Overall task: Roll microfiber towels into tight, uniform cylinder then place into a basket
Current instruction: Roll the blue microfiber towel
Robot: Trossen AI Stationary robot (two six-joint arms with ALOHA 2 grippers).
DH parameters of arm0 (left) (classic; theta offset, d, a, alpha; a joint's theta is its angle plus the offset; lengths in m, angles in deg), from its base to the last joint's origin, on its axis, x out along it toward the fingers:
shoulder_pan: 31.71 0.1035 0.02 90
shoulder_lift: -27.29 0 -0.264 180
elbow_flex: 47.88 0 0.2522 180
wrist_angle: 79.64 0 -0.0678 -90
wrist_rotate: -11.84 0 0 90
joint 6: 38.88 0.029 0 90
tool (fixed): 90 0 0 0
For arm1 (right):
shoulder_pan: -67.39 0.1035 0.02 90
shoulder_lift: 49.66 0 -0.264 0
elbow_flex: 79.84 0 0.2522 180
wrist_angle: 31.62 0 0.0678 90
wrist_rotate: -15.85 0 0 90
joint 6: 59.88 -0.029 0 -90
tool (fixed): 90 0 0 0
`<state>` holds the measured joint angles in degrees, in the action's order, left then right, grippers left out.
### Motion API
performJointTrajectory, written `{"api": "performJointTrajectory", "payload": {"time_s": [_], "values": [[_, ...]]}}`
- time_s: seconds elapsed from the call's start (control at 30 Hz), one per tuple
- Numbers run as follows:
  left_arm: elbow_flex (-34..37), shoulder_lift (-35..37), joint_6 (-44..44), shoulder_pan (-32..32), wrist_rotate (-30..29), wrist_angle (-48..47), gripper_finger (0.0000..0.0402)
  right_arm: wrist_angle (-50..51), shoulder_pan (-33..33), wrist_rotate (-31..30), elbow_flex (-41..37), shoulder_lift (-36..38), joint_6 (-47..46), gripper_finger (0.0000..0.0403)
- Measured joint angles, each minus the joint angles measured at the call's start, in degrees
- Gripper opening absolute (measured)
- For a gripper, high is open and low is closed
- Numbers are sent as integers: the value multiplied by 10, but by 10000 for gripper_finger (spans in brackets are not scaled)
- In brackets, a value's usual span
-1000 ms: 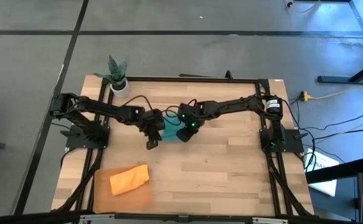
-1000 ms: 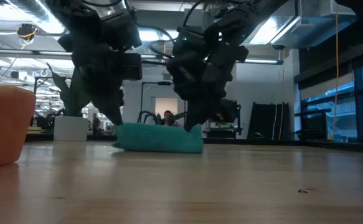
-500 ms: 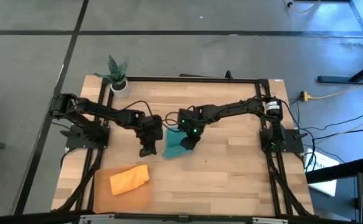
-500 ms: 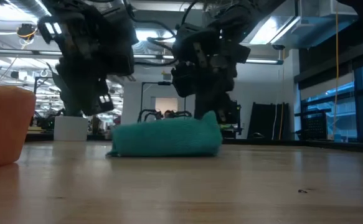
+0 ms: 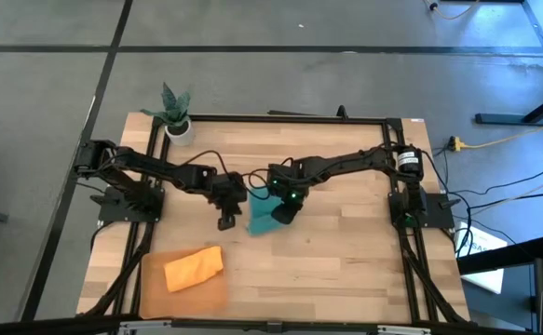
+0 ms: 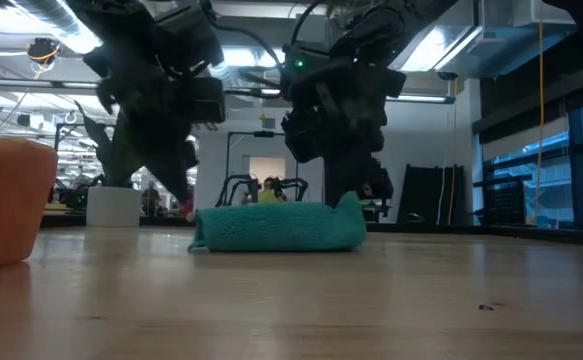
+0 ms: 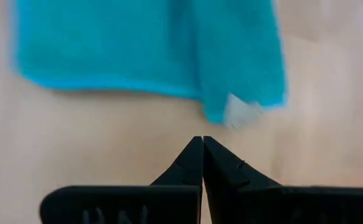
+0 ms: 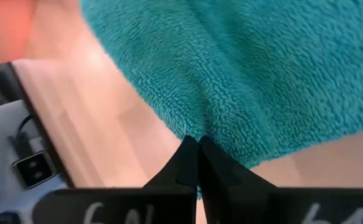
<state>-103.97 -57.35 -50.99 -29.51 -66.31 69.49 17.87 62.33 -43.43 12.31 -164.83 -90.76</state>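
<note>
wood table point(image 5: 346, 251) | teal towel point(image 5: 261, 215) between arms | left fingers point(image 7: 201, 163) closed, empty, just beside | right fingers point(image 8: 197, 163) pinch its edge

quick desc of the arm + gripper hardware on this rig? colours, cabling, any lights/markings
Both arms are dark, near-black jointed links. The left arm carries a thin black cable looping above it. The right arm has a green light near the wrist and a silver-grey cylindrical joint at its base. The left gripper and the right gripper each end in two black, wedge-shaped fingers tapering to a point; pale markings show on the right one's body, unreadable.
</note>
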Motion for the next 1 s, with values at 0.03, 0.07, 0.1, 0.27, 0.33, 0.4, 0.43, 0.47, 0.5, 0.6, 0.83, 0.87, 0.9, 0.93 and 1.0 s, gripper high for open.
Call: {"api": "performJointTrajectory", "payload": {"time_s": [0.03, 0.07, 0.1, 0.27, 0.33, 0.4, 0.43, 0.47, 0.5, 0.6, 0.83, 0.87, 0.9, 0.93, 1.0], "values": [[0, 0, 8, 0, -19, 10, 0, 0, 0, 9, 0, 0, 1, 5], [0, 0, 17, 0, -34, 21, 0, 0, 0, 15, 0, 0, 1, 5], [0, 0, 22, 0, -45, 32, 0, 0, 0, 20, 0, 0, 1, 5], [0, -1, 65, -11, -69, 92, 0, 0, 0, 25, 0, 0, 14, 5], [-1, -12, 80, -15, -70, 122, 0, 0, 0, 25, 0, 0, 14, 5], [-1, -26, 79, -19, -69, 133, 0, 0, 0, 25, 0, 0, 14, 5], [-1, -35, 76, -20, -68, 139, 0, 0, 0, 25, 0, 0, 14, 5], [-1, -40, 68, -23, -66, 135, 0, 1, 0, 27, 0, 0, 14, 5], [-1, -41, 65, -26, -60, 134, 0, 1, 0, 30, 0, 0, 14, 5], [-1, -37, 65, -42, -39, 137, 0, 0, -2, 39, 0, 0, 16, 5], [-1, -34, 106, -68, -59, 130, 0, -1, -18, 109, 0, 1, 15, 5], [-1, -37, 109, -69, -60, 130, 0, -2, -20, 113, 0, 1, 13, 5], [-1, -39, 112, -70, -62, 129, 0, -2, -24, 117, 0, 1, 12, 5], [-1, -41, 112, -71, -62, 133, 0, -1, -27, 127, 0, 1, 12, 5], [-1, -45, 114, -74, -62, 142, 0, 0, -37, 151, 0, 1, 11, 5]]}}
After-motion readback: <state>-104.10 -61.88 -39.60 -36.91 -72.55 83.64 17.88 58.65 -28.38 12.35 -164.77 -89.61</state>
